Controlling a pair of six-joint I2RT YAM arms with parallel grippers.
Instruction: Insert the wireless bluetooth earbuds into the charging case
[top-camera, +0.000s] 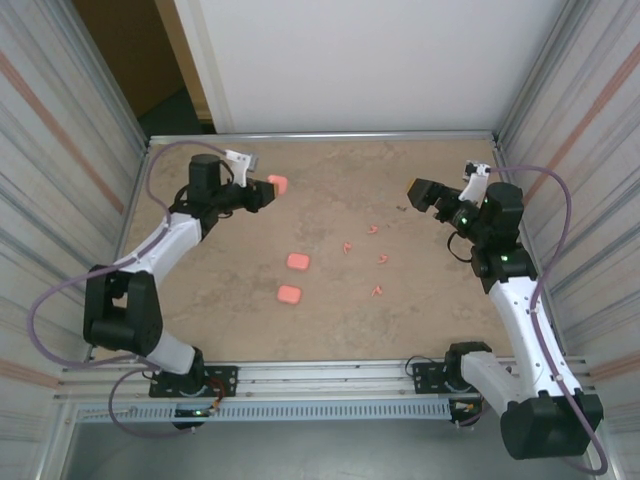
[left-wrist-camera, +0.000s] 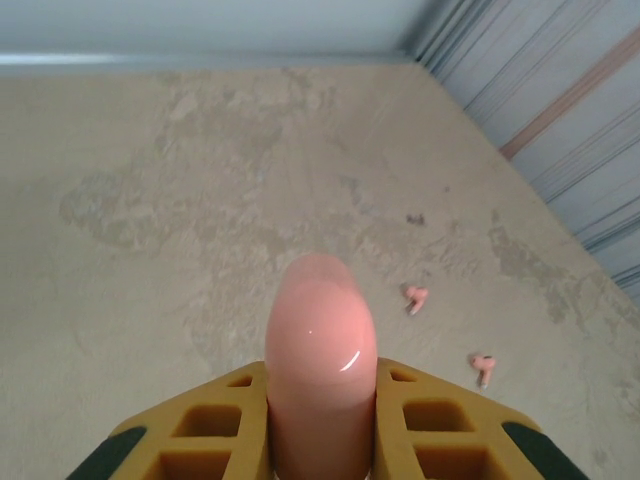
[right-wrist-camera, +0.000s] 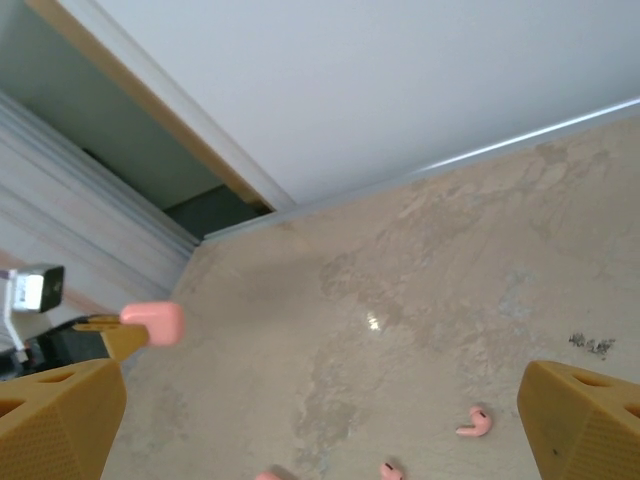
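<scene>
Meanwhile, your left gripper pinches a pink case at upper left of the overhead frame, apparently clear of the table, likely presented for loading. Your right gripper hangs spread wide and empty at upper right, seemingly ready to fetch. Four earbuds lie scattered centre-right, apart from two other cases mid-frame. Whether the held case's lid is open cannot be made out.
</scene>
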